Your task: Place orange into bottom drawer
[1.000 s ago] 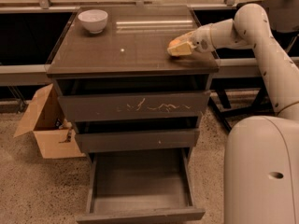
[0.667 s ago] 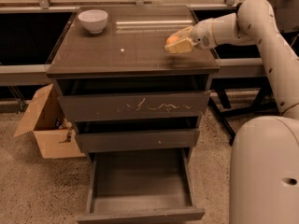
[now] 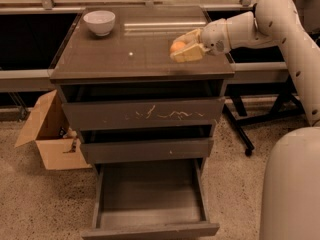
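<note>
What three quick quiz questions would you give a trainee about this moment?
1. True or false: the bottom drawer is pulled open.
2. Where is the orange? A on the floor; B held in the end effector above the right side of the cabinet; C inside the bottom drawer.
3. What sits on the floor left of the cabinet?

Key: 1 true. 2 B. 3 a cardboard box.
</note>
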Robot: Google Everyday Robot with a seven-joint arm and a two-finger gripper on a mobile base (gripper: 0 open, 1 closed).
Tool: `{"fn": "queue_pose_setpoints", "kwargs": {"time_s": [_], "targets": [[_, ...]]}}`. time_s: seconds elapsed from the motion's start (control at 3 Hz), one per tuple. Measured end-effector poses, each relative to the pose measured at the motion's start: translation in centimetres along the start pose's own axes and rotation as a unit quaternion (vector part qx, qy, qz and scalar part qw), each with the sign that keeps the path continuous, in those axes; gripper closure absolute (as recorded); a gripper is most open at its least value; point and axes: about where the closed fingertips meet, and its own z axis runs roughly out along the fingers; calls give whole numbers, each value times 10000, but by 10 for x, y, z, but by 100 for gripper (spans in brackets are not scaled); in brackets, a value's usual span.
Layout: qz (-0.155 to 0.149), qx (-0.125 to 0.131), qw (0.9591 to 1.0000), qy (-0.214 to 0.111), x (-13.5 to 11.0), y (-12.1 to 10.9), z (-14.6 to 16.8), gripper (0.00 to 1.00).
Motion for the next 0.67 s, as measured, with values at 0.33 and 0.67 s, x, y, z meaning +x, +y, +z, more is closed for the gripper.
{"fn": "queue_pose_setpoints", "kwargs": {"time_s": [0.33,0.67], "targets": [[-13,-144,9997,-176,1,18,4,100],[-195,-308,9987,-364,-6,61,6,100]]}}
